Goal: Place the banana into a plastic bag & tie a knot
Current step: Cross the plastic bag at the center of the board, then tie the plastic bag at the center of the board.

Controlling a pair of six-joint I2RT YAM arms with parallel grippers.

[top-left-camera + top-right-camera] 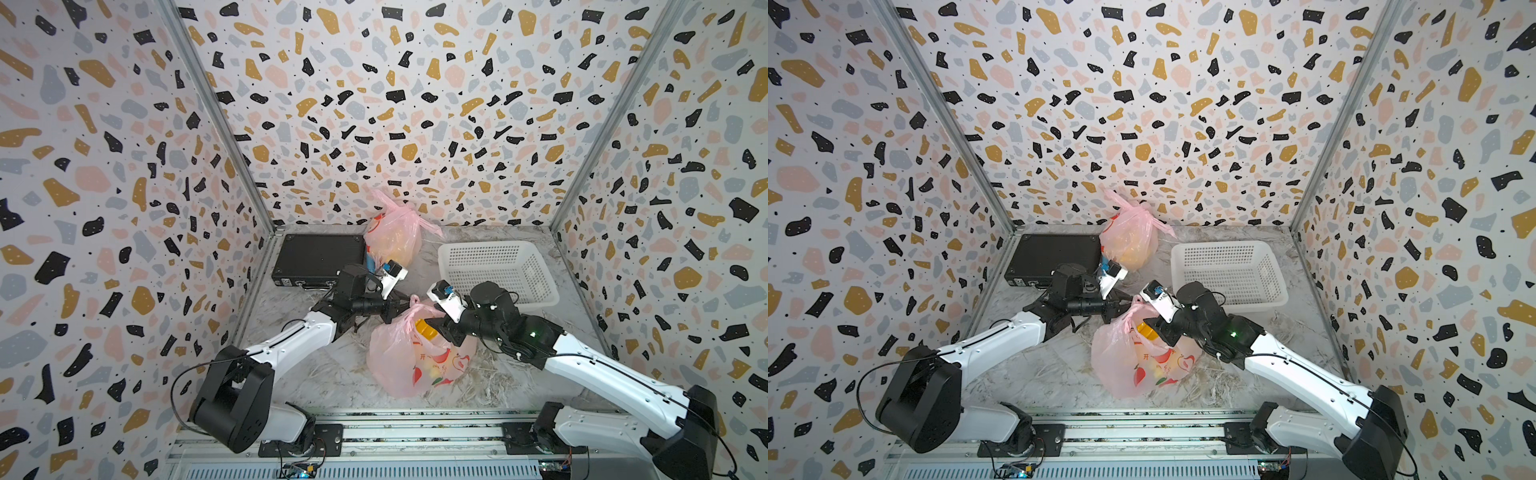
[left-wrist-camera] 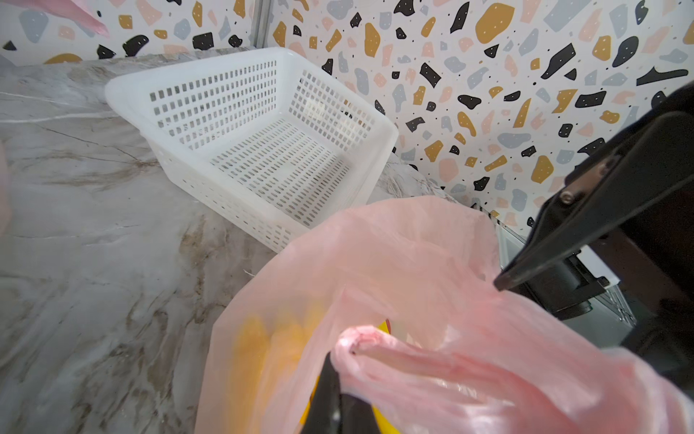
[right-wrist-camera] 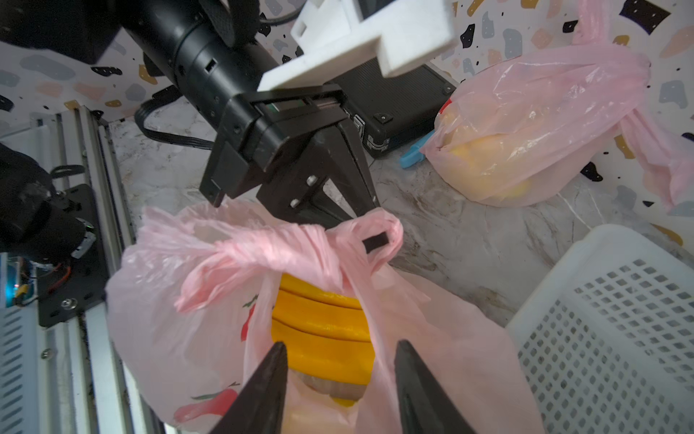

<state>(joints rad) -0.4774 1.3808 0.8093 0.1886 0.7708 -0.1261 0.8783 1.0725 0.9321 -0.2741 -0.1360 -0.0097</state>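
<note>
A pink plastic bag stands in the middle of the marble table, its mouth loose. The yellow banana lies inside and shows through the mouth. My left gripper is shut on a twisted bag handle and holds it up. My right gripper hovers open over the mouth, one fingertip on each side of the banana, gripping nothing. The bag's lower half is hidden from the wrist views.
A white perforated basket sits at the back right. A second pink bag, knotted, stands at the back beside a black case. A blue clip lies near the case.
</note>
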